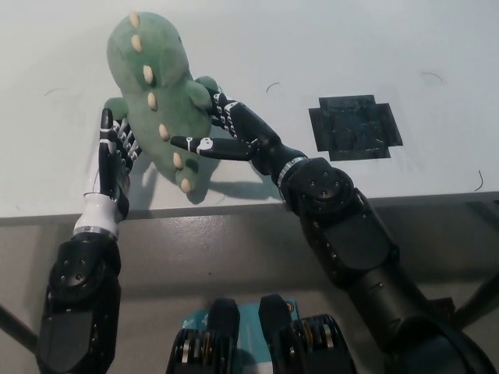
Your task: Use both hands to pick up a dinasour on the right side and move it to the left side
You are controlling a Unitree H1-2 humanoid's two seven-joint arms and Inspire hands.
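Two hands, the left hand [111, 160] and right hand [226, 132], are pressed against opposite flanks of the dinosaur [160, 93] above the table [312, 47] at left; uneven squeeze could let the soft toy slip and fall.

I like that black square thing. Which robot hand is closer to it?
Right. The right hand presses the dinosaur just left of the black square; the left hand is on the dinosaur's far side, farther away.
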